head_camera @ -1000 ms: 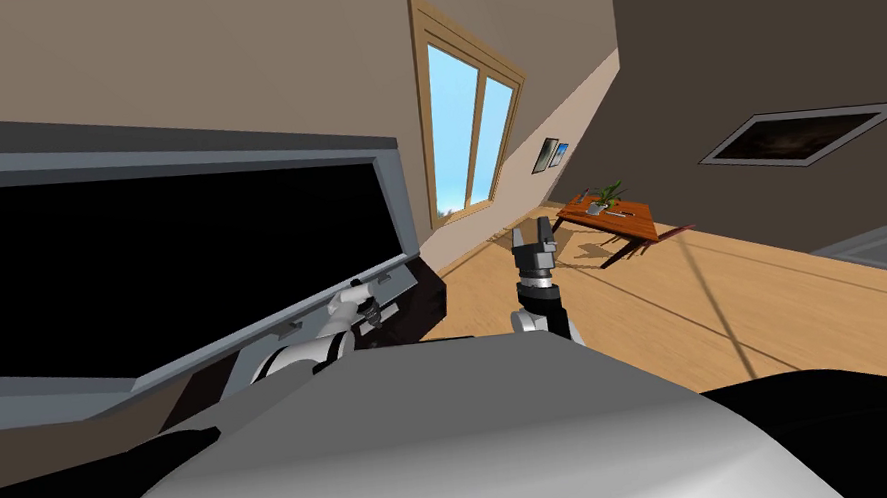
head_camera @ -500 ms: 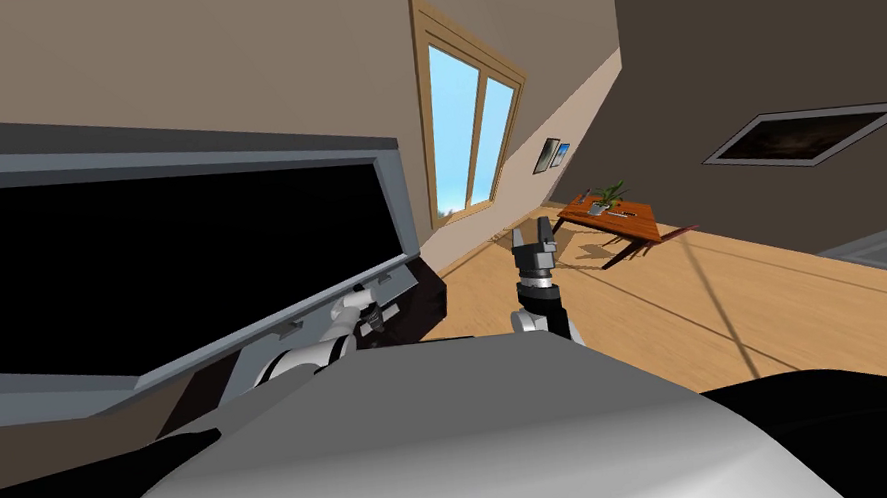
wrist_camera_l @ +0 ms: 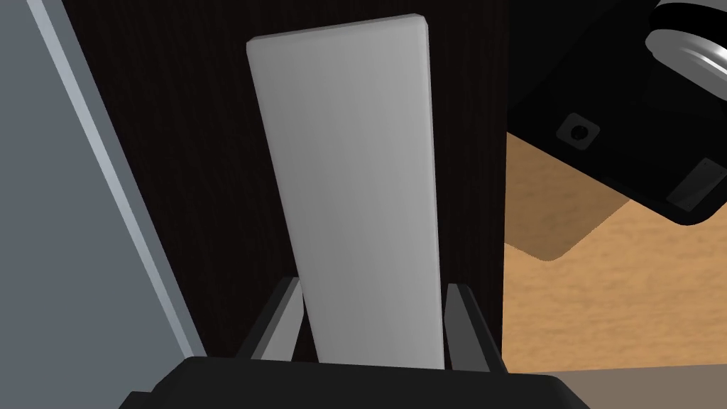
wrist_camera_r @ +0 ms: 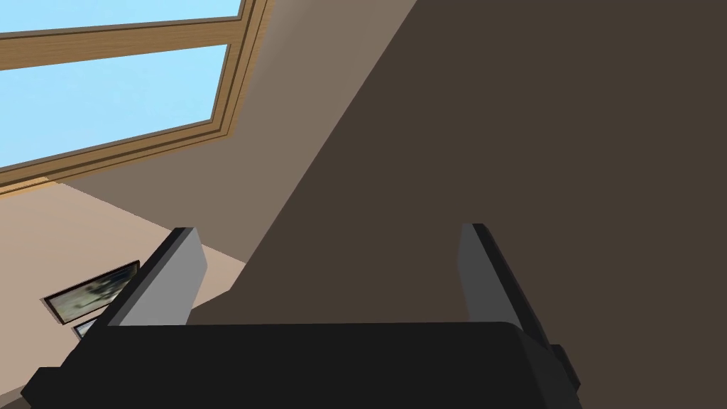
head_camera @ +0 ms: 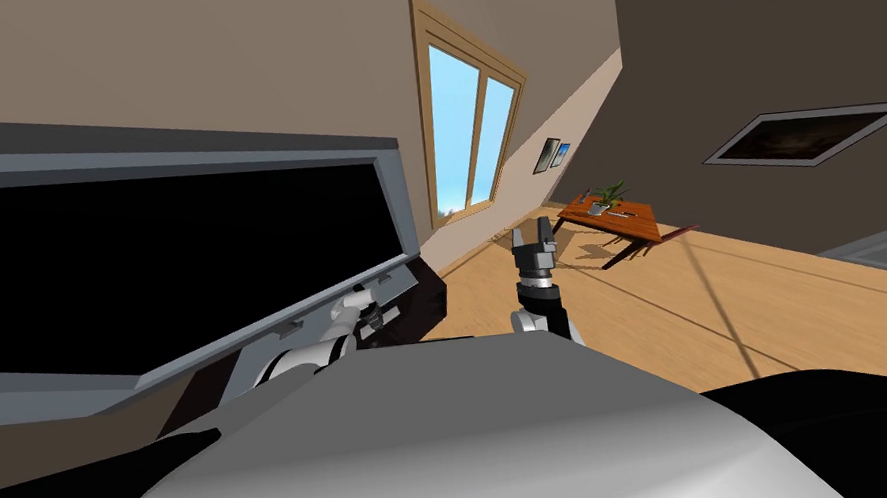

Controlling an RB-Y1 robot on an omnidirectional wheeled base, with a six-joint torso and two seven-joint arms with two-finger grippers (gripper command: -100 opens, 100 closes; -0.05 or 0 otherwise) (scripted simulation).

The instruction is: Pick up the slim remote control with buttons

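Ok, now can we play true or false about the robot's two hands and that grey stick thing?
1. The left tool is squeezing the remote from both sides. True.
2. The remote has bright, colourful buttons on it. False: the side that shows is plain light grey, with no buttons to see.
3. The right tool has its fingers spread open. True.
4. The right tool is holding the plant. False: it holds nothing, and the plant stands on the brown table far across the room.
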